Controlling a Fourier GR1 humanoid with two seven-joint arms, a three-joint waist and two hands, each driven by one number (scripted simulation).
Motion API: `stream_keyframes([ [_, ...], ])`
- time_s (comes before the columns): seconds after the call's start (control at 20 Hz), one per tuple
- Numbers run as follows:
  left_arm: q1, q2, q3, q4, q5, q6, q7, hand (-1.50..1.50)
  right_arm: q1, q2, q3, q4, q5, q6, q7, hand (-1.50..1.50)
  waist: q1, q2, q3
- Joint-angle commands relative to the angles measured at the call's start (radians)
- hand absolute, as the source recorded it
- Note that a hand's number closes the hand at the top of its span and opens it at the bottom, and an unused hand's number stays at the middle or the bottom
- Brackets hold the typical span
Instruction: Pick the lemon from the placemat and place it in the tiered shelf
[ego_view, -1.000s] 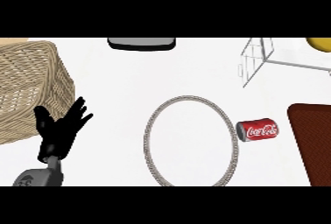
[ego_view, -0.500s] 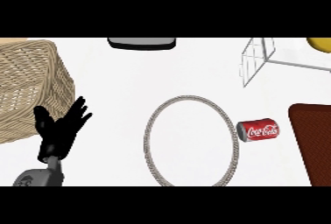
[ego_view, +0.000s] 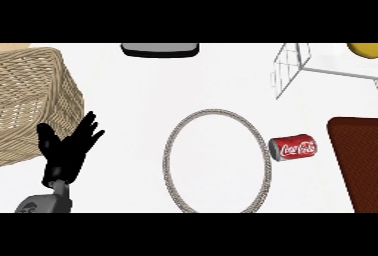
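A woven wicker basket (ego_view: 33, 100) fills the upper left, cut off by the view's left edge. Just beside its lower right corner the left hand (ego_view: 68, 150) rests with fingers straight and spread upward, holding nothing; its grey forearm (ego_view: 46, 202) enters from the lower edge. At the top centre a dark grey object (ego_view: 161, 49) is cropped, and its kind is hard to tell. A rope ring (ego_view: 216, 160) lies on the white counter (ego_view: 148, 90) in the middle, with a red cola can (ego_view: 294, 148) on its side just right of it. The wire tiered shelf (ego_view: 295, 67) stands upper right. The lemon (ego_view: 363, 49) shows only as a yellow sliver at the top right corner, well apart from the hand. A brown placemat (ego_view: 358, 160) is cut by the right edge.
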Motion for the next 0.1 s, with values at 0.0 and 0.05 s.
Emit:
stream_keyframes([
  [0.0,0.021,0.011,-0.001,0.017,0.004,-0.018,0.026,0.00,0.076,-0.069,-0.040,0.020,-0.038,0.096,-0.037,-1.50,0.000,0.005,-0.003],
  [0.05,-0.038,-0.016,0.000,0.088,-0.001,-0.001,0.016,0.00,0.062,-0.056,-0.036,0.015,-0.036,0.094,-0.020,-1.50,-0.007,0.009,-0.005],
])
